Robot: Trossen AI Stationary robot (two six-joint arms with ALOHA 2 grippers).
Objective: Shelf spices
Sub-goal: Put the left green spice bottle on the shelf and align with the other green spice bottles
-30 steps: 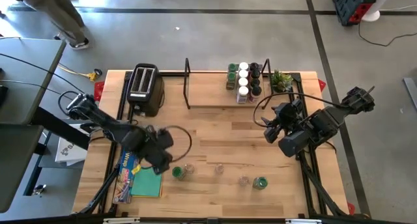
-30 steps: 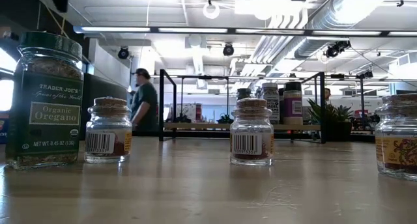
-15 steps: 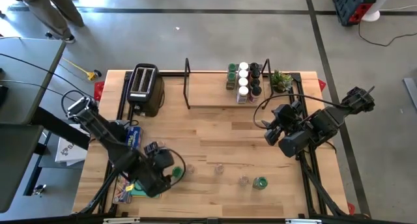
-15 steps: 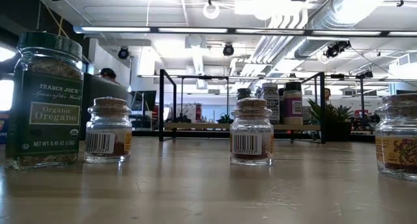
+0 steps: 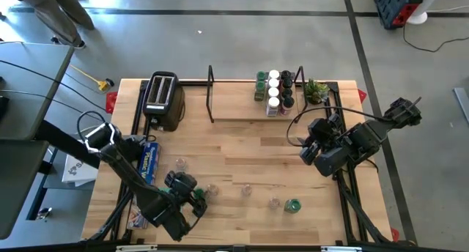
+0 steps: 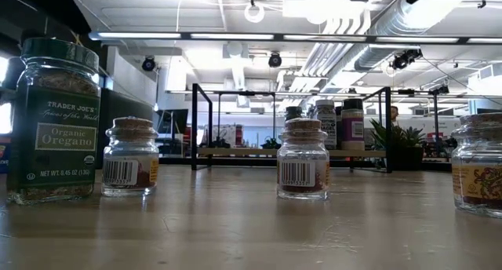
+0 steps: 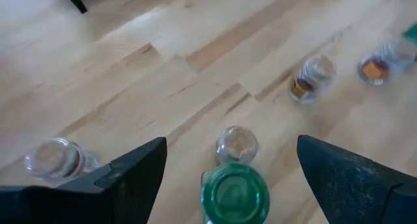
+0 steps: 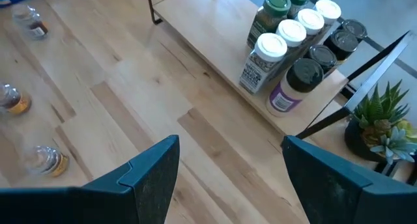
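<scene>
A green-lidded spice jar (image 7: 234, 191) stands on the table near its near-left part, below the open fingers of my left gripper (image 7: 231, 164), which are still above it. In the high view my left gripper (image 5: 195, 199) covers most of that jar. Several clear spice jars stand loose on the table (image 5: 179, 164) (image 5: 245, 188) (image 5: 273, 203), with another green-lidded jar (image 5: 293, 206). The shelf (image 5: 234, 109) stands at the far edge with several jars (image 5: 275, 91) on its right end. My right gripper (image 5: 306, 146) hangs open above the table's right part.
A black-and-silver toaster (image 5: 163, 98) stands far left, and a potted plant (image 5: 316, 91) sits to the right of the shelf. A blue packet (image 5: 150, 162) and flat booklets (image 5: 138, 215) lie along the left edge. The table's middle (image 5: 249, 149) is bare wood.
My left gripper has swung toward the table's near edge and come down, rolling about its own axis, and now stands over the green-lidded jar at the near left. This uncovered a clear jar farther back. The jars have stayed in place.
</scene>
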